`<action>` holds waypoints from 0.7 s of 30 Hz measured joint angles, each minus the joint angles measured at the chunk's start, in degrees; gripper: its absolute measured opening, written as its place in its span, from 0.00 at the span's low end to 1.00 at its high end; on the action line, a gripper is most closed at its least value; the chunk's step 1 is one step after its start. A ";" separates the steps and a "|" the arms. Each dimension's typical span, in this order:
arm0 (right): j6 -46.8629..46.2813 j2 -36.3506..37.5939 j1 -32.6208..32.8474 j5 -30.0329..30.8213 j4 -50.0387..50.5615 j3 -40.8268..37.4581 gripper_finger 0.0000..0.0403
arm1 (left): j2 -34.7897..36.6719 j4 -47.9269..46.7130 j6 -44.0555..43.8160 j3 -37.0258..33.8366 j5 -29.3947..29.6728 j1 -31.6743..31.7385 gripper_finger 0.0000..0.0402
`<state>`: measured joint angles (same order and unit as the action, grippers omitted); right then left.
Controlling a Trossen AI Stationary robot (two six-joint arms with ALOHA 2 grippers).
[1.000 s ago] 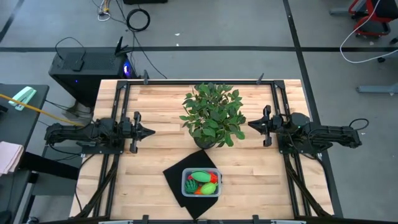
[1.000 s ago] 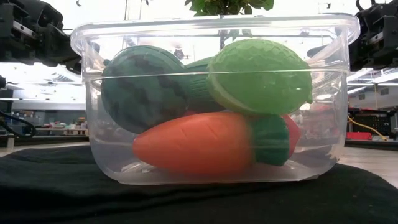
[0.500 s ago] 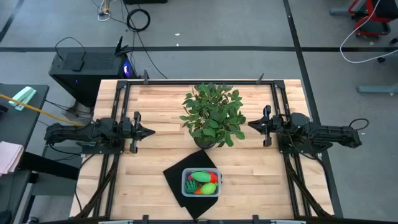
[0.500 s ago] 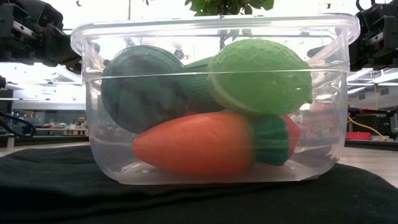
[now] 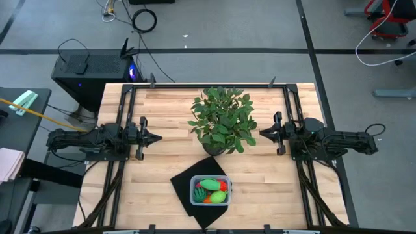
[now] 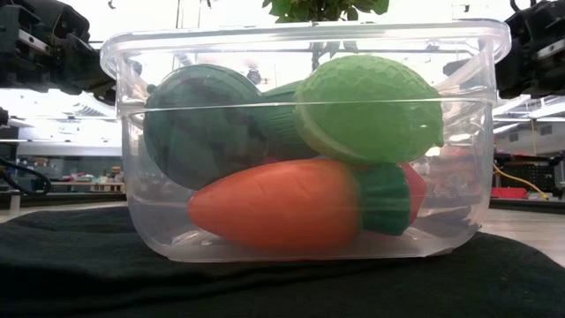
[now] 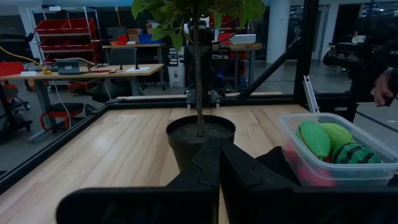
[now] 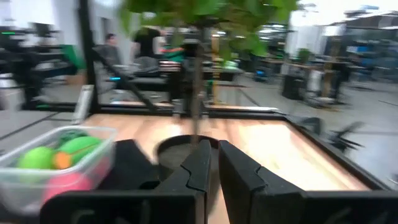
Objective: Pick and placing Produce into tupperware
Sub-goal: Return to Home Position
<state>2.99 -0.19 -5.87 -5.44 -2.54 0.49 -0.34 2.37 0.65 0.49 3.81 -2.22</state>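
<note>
The clear tupperware [image 5: 210,203] stands with its bottom on a black mat [image 5: 185,185] near the table's front edge. Inside lies the produce: an orange carrot [image 6: 274,208], a dark green striped ball [image 6: 207,124], a light green piece [image 6: 366,106] and something red [image 6: 413,187] behind them. My left gripper [image 5: 158,137] rests at the table's left, level, pointing toward the plant, fingers shut on nothing. My right gripper [image 5: 262,132] rests at the right, also level and facing the plant, fingers together but for a thin slit, with nothing between them. Both are far from the tub.
A leafy potted plant [image 5: 222,120] stands mid-table between the two grippers, just behind the mat. Black frame rails [image 5: 123,110] run along the table's left, right and far sides. Bare wood lies left and right of the mat.
My right gripper has swung a little at the wrist, its tip shifting slightly toward the table's near edge. The tupperware and the produce in it have stayed where they were.
</note>
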 joint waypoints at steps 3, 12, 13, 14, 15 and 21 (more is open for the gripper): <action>0.50 0.01 0.02 -3.52 -0.33 0.00 0.09 | -0.02 0.00 0.01 0.00 -0.01 0.01 0.02; 0.24 0.02 0.00 -3.62 -0.40 0.00 0.09 | -0.02 0.00 0.01 0.00 -0.01 0.01 0.02; 0.24 0.00 0.00 -3.62 -0.40 0.00 0.09 | -0.02 0.00 -0.01 0.00 -0.02 0.00 0.02; 0.24 0.01 0.00 -3.62 -0.42 0.00 0.09 | 0.00 0.00 0.00 0.00 -0.02 0.01 0.02; 0.24 0.02 0.00 -3.62 -0.40 0.00 0.09 | 0.00 0.00 0.00 0.00 -0.02 0.01 0.02; 0.21 0.02 0.00 -3.62 -0.42 0.00 0.09 | -0.01 0.00 0.00 0.00 -0.02 0.01 0.02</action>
<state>3.20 -0.17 -5.87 -9.06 -2.96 0.49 -0.35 2.37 0.64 0.49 3.79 -2.21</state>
